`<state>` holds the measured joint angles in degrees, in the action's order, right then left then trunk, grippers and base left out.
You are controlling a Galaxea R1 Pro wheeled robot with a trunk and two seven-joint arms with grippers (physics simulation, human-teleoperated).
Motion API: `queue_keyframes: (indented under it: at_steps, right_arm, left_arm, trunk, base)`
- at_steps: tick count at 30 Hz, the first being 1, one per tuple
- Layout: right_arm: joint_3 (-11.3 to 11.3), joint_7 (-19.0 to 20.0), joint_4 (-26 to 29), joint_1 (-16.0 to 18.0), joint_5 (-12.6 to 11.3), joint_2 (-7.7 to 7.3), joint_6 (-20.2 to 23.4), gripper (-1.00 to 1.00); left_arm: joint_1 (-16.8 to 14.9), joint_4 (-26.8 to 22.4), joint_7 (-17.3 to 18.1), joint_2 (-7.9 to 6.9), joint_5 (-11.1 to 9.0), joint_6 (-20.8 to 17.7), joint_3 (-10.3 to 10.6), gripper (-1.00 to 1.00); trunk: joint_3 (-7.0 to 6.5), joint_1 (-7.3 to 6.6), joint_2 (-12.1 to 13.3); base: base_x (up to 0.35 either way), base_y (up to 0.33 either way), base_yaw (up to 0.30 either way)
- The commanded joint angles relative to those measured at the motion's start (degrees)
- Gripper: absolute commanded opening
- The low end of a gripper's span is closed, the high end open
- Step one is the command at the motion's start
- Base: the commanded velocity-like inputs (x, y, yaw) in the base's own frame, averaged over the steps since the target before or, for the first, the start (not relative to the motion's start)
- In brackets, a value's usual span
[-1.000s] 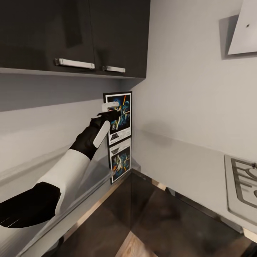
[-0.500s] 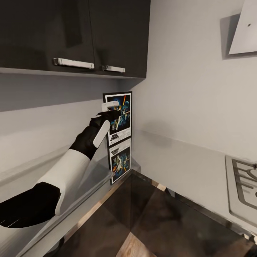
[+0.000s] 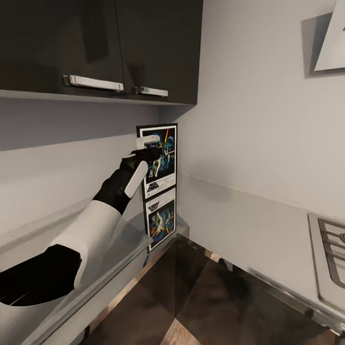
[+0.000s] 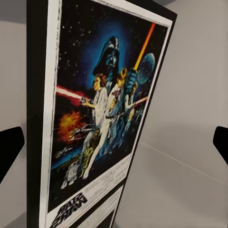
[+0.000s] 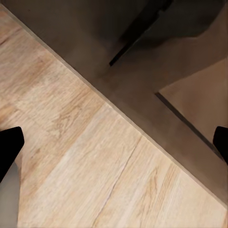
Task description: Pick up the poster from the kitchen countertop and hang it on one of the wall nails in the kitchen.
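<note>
Poster (image 3: 162,155) under dark wall cabinets (image 3: 100,48)

The left arm (image 3: 91,230) is built in alternating shells: a glossy black upper segment nearest the head camera, a smooth white forearm sleeve, then a matte black wrist that narrows toward the left tool (image 3: 152,148). The tool carries white, rounded, bar-shaped fingers (image 3: 135,178) on a black body. In both wrist views, dark pointed fingertips (image 4: 9,148) show, apparently black.
</note>
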<state>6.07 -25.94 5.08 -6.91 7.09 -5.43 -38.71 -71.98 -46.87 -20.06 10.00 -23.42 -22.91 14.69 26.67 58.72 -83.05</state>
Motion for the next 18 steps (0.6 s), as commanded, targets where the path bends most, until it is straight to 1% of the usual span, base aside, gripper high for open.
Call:
queue_keyframes:
  at_steps: [1,18]
  right_arm:
    - [0.43,-0.60,0.11,-0.03,0.31,-0.02,0.21,1.00]
    - [0.43,-0.60,0.11,-0.03,0.29,-0.02,0.15,1.00]
  left_arm:
    - [-0.06,-0.06,-0.50,0.00,-0.58,-0.12,0.14,1.00]
    - [-0.06,-0.14,-0.50,0.00,-0.58,-0.12,0.04,1.00]
  trunk:
    - [0.05,0.01,-0.03]
    - [0.05,0.01,-0.03]
  base:
    - [0.050,0.000,0.000]
    - [0.008,0.000,0.000]
